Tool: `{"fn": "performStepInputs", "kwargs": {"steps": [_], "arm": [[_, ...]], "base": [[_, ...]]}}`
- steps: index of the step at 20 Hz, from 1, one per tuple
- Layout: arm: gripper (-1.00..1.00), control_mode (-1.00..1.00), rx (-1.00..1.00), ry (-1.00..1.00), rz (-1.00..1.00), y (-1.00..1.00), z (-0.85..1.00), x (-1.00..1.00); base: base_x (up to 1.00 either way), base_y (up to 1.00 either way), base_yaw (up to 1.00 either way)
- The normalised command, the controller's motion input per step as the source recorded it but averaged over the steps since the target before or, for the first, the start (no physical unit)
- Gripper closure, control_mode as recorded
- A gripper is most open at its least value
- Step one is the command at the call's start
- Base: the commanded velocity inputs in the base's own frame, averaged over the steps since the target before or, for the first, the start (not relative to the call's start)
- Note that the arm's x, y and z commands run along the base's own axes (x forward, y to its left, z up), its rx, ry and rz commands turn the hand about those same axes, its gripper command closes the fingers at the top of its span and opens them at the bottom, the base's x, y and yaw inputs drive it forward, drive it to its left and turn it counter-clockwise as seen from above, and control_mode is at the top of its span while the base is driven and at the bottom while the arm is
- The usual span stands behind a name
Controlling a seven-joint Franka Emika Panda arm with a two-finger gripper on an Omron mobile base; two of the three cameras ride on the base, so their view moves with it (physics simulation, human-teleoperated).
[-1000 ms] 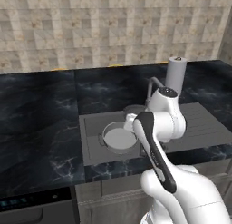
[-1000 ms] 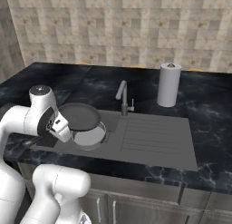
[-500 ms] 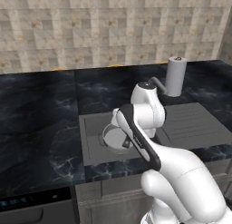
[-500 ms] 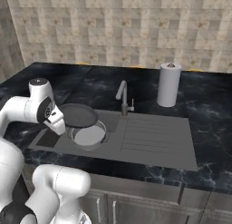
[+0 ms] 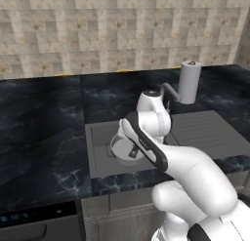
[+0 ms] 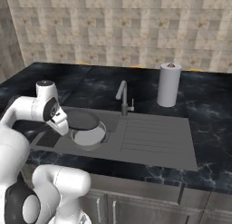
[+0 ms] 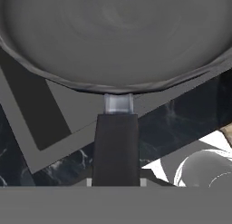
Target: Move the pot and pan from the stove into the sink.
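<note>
1. The gripper [image 7: 116, 180] is clamped on the pan's handle [image 7: 116, 148]; the jaws stand nearly closed, and the dark handle runs straight down between the tips at the bottom of the hand view.
2. The pan [image 7: 113, 37] lies just ahead of the gripper: its round bowl spreads across the top of the hand view, joined to the handle by a short pale metal neck.
3. In the right base view the pan [image 6: 81, 119] is over the sink [image 6: 149, 150], its dark disc resting on or just above the pot [image 6: 89, 137]; I cannot tell whether the two touch.
4. The pot sits inside the sink basin, at the end far from the drainboard; in the left base view its pale rim [image 5: 118, 146] shows beside the arm.
5. The faucet [image 6: 122, 97] stands at the sink's back edge, well apart from the pan.
6. A paper towel roll [image 6: 168, 85] stands upright behind the sink, beyond the drainboard end.
7. Materials: the pan is dark grey with a dull, faintly swirled inside and a shallow rim; its handle is flat, matte black and straight-sided. The pot is silver-grey metal with low straight walls. The sink is matt grey with a ribbed drainboard, set in a glossy black marbled counter [image 6: 213, 128]. The wall [image 6: 118, 28] behind the sink is beige stone tile.
</note>
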Motion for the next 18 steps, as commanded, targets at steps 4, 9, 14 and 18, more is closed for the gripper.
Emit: {"fn": "performStepInputs", "kwargs": {"steps": [4,9,14,18], "arm": [[1.00,-1.00,0.00,0.00,0.00,0.00,-0.44,0.42],[1.00,-1.00,0.00,0.00,0.00,0.07,-0.44,0.65],[1.00,-1.00,0.00,0.00,-0.01,0.02,-0.42,0.67],[1.00,-1.00,0.00,0.00,0.00,0.04,-0.41,0.64]], "base": [[0.00,0.00,0.00],[0.00,0.00,0.00],[0.00,0.00,0.00],[0.00,0.00,0.00]]}}
